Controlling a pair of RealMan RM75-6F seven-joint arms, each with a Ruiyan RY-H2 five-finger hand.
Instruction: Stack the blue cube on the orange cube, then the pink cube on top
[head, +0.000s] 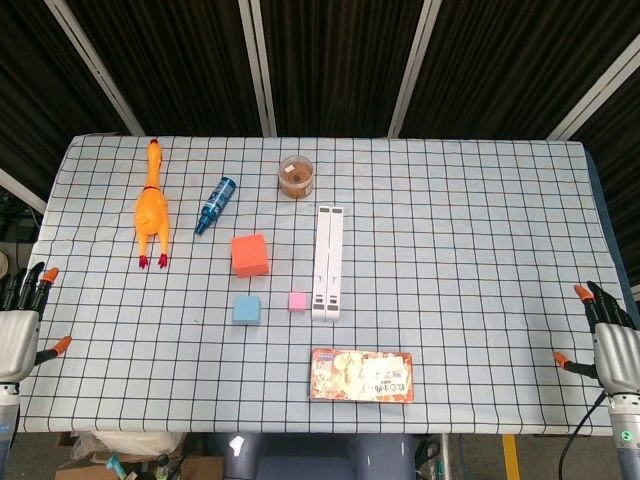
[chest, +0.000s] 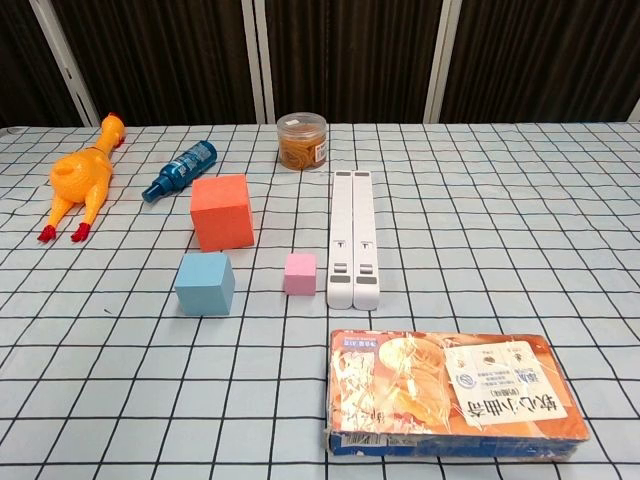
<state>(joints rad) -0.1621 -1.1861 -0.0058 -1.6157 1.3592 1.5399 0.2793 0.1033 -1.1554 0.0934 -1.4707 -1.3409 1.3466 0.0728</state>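
Checked cloth covers the counter (head: 480, 300). Nothing is stacked yet: the large orange cube (head: 249, 254), the smaller blue cube (head: 247, 309) just in front and the small pink cube (head: 297, 300) sit apart. Left hand (head: 20, 320) and right hand (head: 612, 345) wait at the edges, fingers spread, empty.

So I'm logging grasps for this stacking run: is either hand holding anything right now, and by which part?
Nothing is held. The left hand and right hand sit open at the table's edges, far from the cubes.

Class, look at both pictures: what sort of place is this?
Probably a robot test bench: a checked tablecloth laid with unrelated props, such as a rubber chicken and foam cubes, with a robot hand at each side.
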